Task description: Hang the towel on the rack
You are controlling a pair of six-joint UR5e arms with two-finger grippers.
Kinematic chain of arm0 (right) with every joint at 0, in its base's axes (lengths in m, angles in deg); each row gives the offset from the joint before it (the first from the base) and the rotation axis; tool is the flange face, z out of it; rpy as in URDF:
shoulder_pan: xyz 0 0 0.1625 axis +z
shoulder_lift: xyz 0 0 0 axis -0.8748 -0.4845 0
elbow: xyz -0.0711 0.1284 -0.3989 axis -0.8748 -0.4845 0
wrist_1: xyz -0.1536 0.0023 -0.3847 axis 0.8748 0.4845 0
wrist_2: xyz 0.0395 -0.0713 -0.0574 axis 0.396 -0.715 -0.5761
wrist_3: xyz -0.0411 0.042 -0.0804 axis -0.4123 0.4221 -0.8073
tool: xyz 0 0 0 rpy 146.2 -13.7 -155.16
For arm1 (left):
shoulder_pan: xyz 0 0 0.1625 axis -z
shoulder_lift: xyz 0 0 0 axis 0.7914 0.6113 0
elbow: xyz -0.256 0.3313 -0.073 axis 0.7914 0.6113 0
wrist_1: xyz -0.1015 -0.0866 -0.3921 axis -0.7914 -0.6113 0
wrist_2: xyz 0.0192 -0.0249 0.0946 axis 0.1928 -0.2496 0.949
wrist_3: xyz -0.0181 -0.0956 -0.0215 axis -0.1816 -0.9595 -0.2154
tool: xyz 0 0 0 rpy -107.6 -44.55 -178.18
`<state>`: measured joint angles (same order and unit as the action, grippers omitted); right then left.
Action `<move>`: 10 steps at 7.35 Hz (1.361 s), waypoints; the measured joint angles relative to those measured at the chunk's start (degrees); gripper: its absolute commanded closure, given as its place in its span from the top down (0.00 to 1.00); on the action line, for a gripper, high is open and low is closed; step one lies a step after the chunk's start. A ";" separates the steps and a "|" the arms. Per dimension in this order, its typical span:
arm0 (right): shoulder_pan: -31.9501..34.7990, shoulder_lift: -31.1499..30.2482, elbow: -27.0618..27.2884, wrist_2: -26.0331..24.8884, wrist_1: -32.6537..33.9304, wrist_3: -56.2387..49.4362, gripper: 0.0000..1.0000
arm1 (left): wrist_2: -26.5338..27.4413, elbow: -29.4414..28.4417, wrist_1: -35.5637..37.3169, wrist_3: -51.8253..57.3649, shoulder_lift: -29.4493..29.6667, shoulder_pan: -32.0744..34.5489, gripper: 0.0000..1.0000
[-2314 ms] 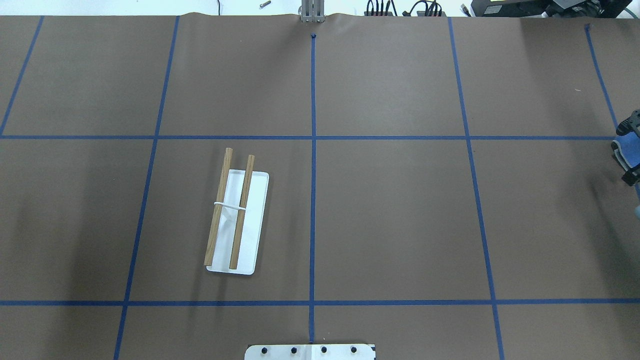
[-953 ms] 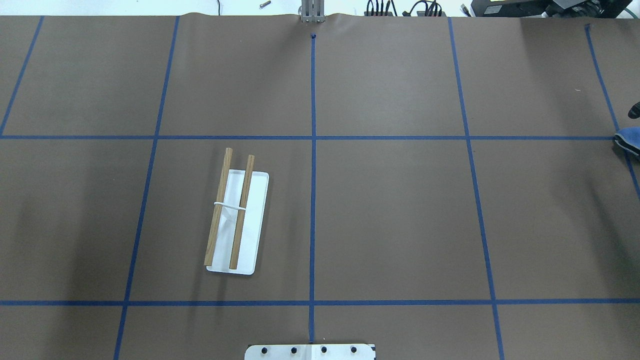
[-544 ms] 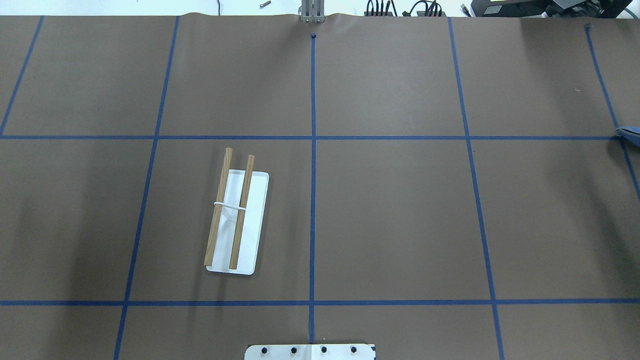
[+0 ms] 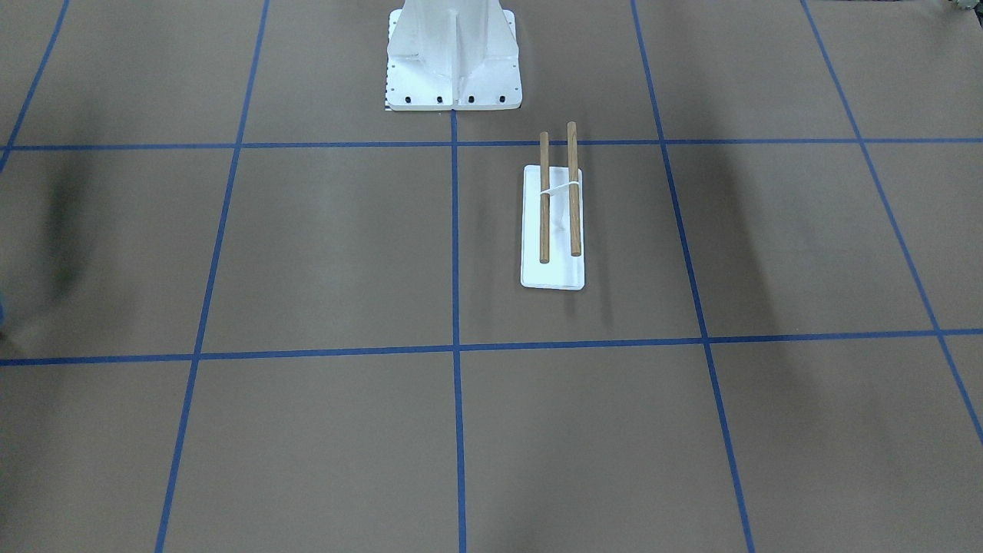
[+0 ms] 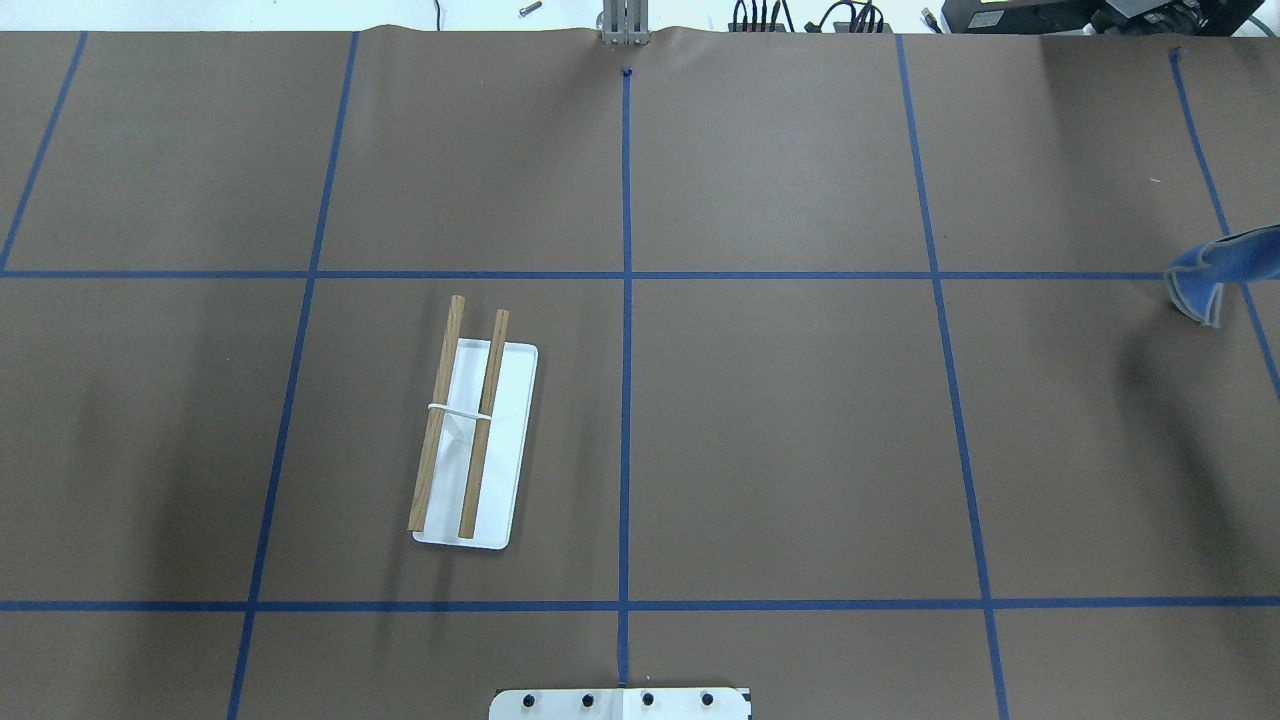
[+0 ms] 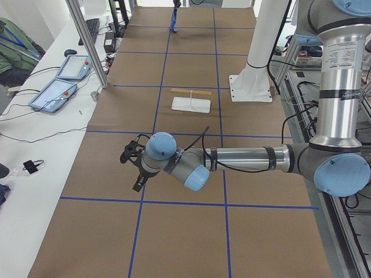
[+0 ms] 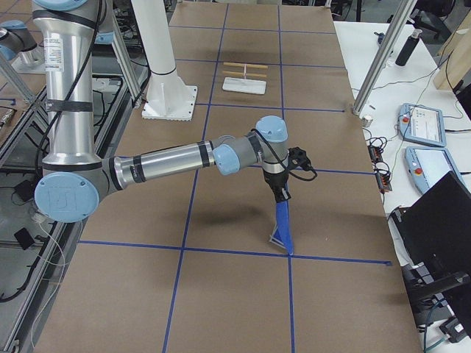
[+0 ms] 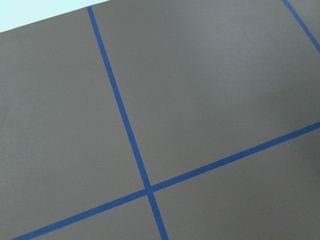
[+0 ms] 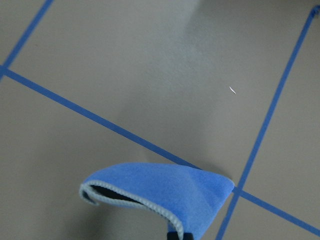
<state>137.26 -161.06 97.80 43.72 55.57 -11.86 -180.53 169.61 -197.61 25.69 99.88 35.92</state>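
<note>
Right arm outstretched, fingers tight on the towel; left arm likewise outstretched.

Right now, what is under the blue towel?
Only the brown table and blue tape lines show below the towel, which hangs from the right gripper. The patch straight beneath the cloth is covered.

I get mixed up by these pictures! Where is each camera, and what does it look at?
Front-facing: across the table, looks down at rack and pedestal; no arms.
Overhead: behind the robot, looks down; rack, towel at right edge; no arms.
Exterior left: table's end; near left arm, left gripper.
Exterior right: opposite end; towel hangs from right gripper.
Left wrist: only table.
Right wrist: towel, right gripper's tip.
Shared: both side views show the rack.
</note>
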 measured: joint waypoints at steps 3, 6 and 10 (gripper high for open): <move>-0.42 1.88 4.72 4.87 0.00 1.33 0.00 | -6.95 0.65 -0.87 -22.01 8.37 -1.92 0.98; -4.63 7.80 5.17 5.36 -0.03 13.16 0.00 | -7.19 2.11 -3.81 -50.10 17.85 -9.13 0.98; -14.33 17.95 5.41 -0.45 -0.06 36.14 0.00 | -1.26 3.15 -4.11 -85.80 27.02 -20.20 0.98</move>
<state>122.93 -143.11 103.20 43.27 55.51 24.28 -181.79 172.76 -201.72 -60.12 126.89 15.72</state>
